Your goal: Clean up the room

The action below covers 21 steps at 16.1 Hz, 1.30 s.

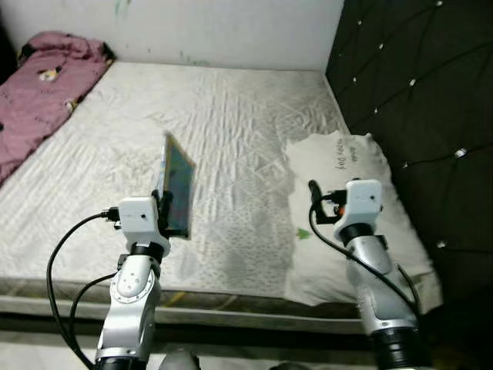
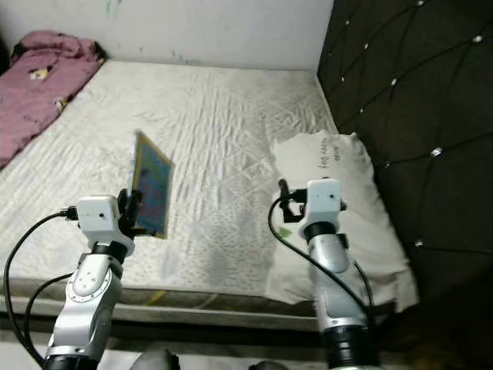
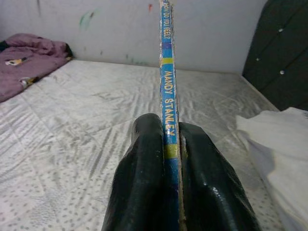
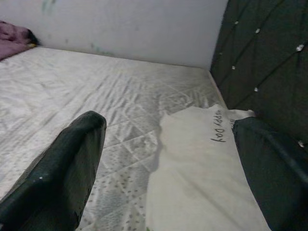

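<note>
Because the picture book [image 1: 176, 185] is thin and stiff-covered, I judge it light and easy to carry, though a slim board like this could pivot or slip if pinched only at one corner; I have it by the lower end of its spine, which seems a fair place so long as I move gently. My left gripper [image 3: 171, 159] is clamped on that spine, both black fingers [image 3: 142, 178] pressed flat against either cover, and the book stands upright on edge above the mattress [image 1: 231, 131], its blue cover turned sideways. My left arm is raised in front of me over the near edge of the mattress, wrist level, holding the book clear of the sheet. My right gripper [image 4: 168, 159] hovers over the near side of the mattress too, just above the white pillow [image 1: 347, 208], its fingers spread wide with nothing between them. At the far corner of the mattress, well apart from the book, lies a crumpled pink blanket [image 1: 42, 85] that looks soft and bulky.
</note>
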{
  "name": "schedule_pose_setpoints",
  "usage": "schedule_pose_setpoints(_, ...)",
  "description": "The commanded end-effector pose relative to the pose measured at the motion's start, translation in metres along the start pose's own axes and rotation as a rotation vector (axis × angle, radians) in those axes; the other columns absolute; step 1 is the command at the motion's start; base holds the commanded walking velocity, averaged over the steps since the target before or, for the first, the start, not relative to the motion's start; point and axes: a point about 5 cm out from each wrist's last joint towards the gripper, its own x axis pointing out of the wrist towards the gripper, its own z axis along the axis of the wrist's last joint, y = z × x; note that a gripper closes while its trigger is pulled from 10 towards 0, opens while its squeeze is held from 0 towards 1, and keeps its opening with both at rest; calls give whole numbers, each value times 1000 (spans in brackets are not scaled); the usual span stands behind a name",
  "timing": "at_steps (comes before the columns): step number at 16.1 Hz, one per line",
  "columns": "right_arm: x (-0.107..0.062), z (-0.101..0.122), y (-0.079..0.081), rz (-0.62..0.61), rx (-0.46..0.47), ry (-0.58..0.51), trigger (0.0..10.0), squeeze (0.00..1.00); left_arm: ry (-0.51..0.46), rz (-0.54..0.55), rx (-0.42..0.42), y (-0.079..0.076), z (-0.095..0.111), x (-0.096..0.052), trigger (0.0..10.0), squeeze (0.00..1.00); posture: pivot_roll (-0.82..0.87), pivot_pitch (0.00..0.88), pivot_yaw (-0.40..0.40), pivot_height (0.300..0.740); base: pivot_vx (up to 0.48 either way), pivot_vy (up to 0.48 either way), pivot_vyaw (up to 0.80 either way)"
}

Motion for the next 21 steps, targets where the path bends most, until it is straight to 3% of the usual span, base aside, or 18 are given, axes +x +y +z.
schedule_pose_setpoints(1,2,3,4,18,5,-9,10000,0,-63,10,7,6,11,1,10000,0,55,0,-32,740,0,0,0)
schedule_pose_setpoints(7,1,3,4,19,14,-7,10000,0,-51,30,60,5,11,3,10000,0,54,0,-32,740,0,0,0)
schedule_pose_setpoints(12,-2,6,6,23,50,-7,10000,0,-35,47,39,13,12,-4,10000,0,53,0,-33,740,0,0,0)
schedule_pose_setpoints(14,-9,16,1,-11,49,-26,10000,0,-69,43,91,23,21,-16,10000,0,56,2,-31,740,0,0,0)
schedule_pose_setpoints(17,-32,17,-11,-42,14,-23,10000,0,-38,81,125,39,19,-43,10000,0,66,21,-30,740,0,0,0)
schedule_pose_setpoints(21,-46,14,-9,-57,-22,7,10000,0,6,90,134,33,11,-57,10000,0,62,25,-28,740,0,0,0)
